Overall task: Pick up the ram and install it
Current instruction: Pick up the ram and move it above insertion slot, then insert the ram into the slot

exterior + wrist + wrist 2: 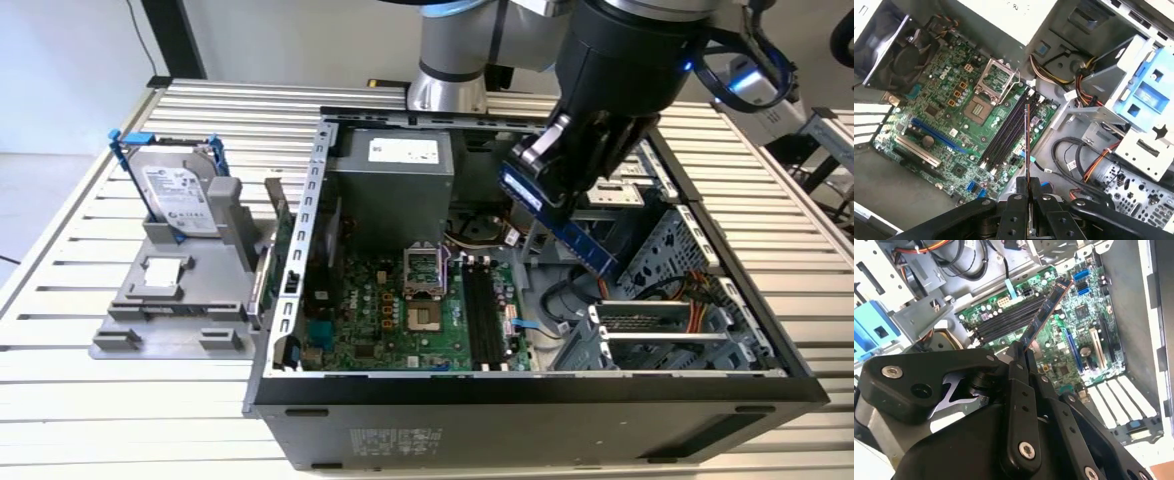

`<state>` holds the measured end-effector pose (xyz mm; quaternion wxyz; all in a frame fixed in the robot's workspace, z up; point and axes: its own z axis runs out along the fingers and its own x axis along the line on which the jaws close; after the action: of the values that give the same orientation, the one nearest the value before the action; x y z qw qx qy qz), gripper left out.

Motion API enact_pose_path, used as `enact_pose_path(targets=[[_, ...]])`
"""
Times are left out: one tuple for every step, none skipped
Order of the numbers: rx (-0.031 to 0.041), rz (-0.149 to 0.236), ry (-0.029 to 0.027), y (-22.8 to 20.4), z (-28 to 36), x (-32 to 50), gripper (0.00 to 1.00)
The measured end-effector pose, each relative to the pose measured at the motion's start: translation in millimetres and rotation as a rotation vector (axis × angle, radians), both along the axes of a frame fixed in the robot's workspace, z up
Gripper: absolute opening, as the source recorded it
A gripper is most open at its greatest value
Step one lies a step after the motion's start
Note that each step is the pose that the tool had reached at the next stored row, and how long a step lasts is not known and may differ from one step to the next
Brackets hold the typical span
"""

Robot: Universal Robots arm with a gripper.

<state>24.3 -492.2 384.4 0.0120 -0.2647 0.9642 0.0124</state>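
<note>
The ram (571,238), a thin, long, dark circuit-board stick, is held tilted in the air over the open dark computer case (534,395). It is seen edge-on in the first wrist view (1027,145) and slanting in the second wrist view (1046,312). The black gripper (545,172) is pinched on it near its middle. Below lie the black memory slots (1006,132) of the green motherboard (387,320); the ram is not seated in them. A silver hard drive in a blue frame (180,190) stands on the slatted metal table (120,400), at the exterior view's left, outside the case.

Bright, even light, with soft, faint shadows.
</note>
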Motion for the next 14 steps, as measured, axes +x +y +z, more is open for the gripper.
enact_pose_path(targets=[[0.0, -0.015, 0.0, 0.0, 0.0, 0.0, 0.0], [0.0, -0.029, 0.0, 0.0, 0.0, 0.0, 0.0], [0.0, -0.043, 0.0, 0.0, 0.0, 0.0, 0.0], [0.0, -0.058, 0.0, 0.0, 0.0, 0.0, 0.0], [0.0, -0.074, 0.0, 0.0, 0.0, 0.0, 0.0], [0.0, -0.089, 0.0, 0.0, 0.0, 0.0, 0.0], [0.0, -0.105, 0.0, 0.0, 0.0, 0.0, 0.0], [0.0, -0.12, 0.0, 0.0, 0.0, 0.0, 0.0], [0.0, -0.134, 0.0, 0.0, 0.0, 0.0, 0.0], [0.0, -0.148, 0.0, 0.0, 0.0, 0.0, 0.0], [0.0, -0.162, 0.0, 0.0, 0.0, 0.0, 0.0], [0.0, -0.176, 0.0, 0.0, 0.0, 0.0, 0.0], [0.0001, -0.191, 0.0, 0.0, 0.0, 0.0, 0.0], [0.0, -0.206, 0.0, 0.0, 0.0, 0.0, 0.0]])
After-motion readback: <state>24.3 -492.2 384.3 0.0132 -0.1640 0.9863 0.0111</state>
